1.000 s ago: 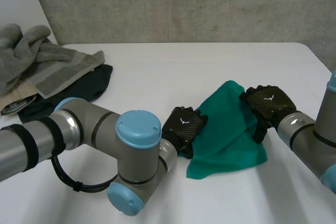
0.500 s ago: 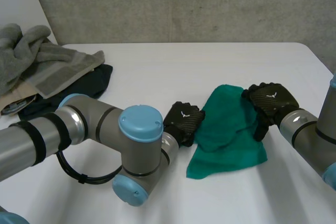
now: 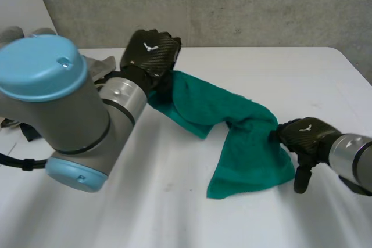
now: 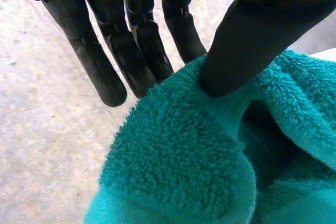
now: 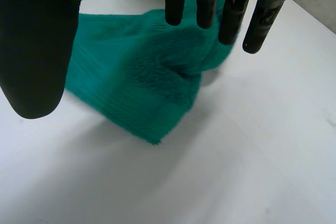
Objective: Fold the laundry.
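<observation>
White table (image 3: 174,207), grey concrete wall (image 3: 244,4); left hand (image 3: 150,51) pinches green towel (image 3: 232,114).

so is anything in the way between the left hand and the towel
Nothing visible. The left hand pinches one end of the green towel, lifted off the table, and the right hand sits at its other end.

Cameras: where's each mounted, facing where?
Head view: behind, between the arms, looking down at the white table; both arms, left robot hand, right robot hand.
Left wrist view: left wrist, along the palm; own fingers, thumb on green towel.
Right wrist view: right wrist, along the palm; own fingers, thumb.
All share the green towel.
</observation>
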